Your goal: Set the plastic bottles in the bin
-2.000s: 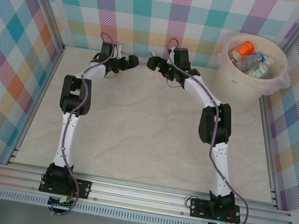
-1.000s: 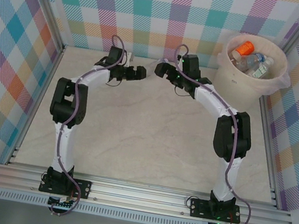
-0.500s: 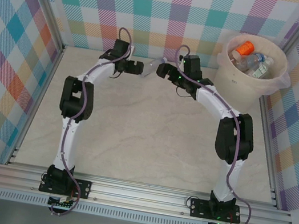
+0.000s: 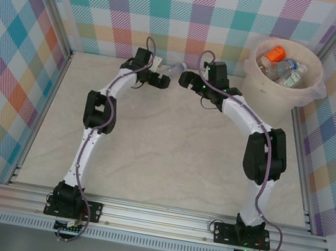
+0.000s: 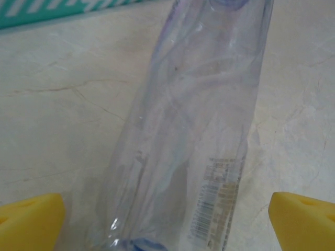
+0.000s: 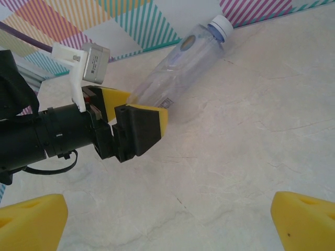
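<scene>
A clear plastic bottle [image 4: 176, 69] with a white cap lies on the table close to the back wall. In the left wrist view this bottle [image 5: 193, 130] runs lengthwise between my yellow pads [image 5: 31, 222]. My left gripper [image 4: 163, 80] is open, its jaws standing apart on either side of the bottle's base end without touching it. The right wrist view shows the same bottle [image 6: 183, 70] and the left gripper [image 6: 146, 107] at it. My right gripper [image 4: 186, 80] is open just right of the bottle, with bare table between its fingers. The bin [image 4: 271, 92] stands at the back right.
Three bottles lie in the bin, one orange [image 4: 274, 54] and two clear [image 4: 286, 69]. The checked back wall [image 4: 191, 32] rises directly behind the lying bottle. Aluminium rails [image 4: 298, 161] edge the table on the right.
My left arm has swung right along the back wall until its open jaws straddle the bottle. The right gripper has crept slightly right and stays open.
</scene>
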Controlling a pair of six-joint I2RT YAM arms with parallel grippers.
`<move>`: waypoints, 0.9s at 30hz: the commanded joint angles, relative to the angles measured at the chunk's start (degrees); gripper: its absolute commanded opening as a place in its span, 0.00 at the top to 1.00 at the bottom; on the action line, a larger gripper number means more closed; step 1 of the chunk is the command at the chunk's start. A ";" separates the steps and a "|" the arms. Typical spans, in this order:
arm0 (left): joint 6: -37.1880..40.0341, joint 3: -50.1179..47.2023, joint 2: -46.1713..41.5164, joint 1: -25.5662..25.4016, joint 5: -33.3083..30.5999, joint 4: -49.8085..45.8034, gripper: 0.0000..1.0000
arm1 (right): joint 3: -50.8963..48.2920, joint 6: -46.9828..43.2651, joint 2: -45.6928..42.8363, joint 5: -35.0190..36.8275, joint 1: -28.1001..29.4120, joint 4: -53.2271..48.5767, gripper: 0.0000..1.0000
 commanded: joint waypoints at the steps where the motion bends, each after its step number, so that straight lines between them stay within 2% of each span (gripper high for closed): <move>1: 2.26 2.17 0.71 -1.12 2.66 -1.62 0.02 | -0.63 -1.88 -2.97 1.33 -0.33 -0.94 0.00; 5: 1.54 2.57 1.43 -1.56 0.29 -0.67 0.08 | -0.62 -1.97 -3.06 1.60 -0.46 -1.06 0.00; 9: 1.11 2.70 1.60 -2.09 -4.15 0.13 0.20 | -0.89 -2.39 -3.58 2.09 -0.45 -1.29 0.00; 13: 2.37 2.71 1.50 -2.27 -3.06 -0.62 0.23 | -1.15 -2.65 -4.60 2.52 -0.45 -1.78 0.00; 17: 2.97 2.39 1.11 -2.45 -3.16 -1.80 0.35 | -1.87 -2.87 -7.08 2.27 -0.45 -2.34 0.00; 21: 1.63 1.25 -0.55 -2.45 -0.70 -3.11 0.43 | -4.18 -4.03 -11.18 2.39 -0.46 -2.98 0.00; 24: -0.49 -2.87 -4.36 -2.45 0.20 -2.33 0.50 | -6.77 -4.52 -14.64 1.40 -0.50 -4.97 0.00; 27: -3.44 -12.48 -11.24 -2.70 -0.47 1.23 0.52 | -9.30 -2.23 -19.28 -1.30 -0.45 -7.64 0.00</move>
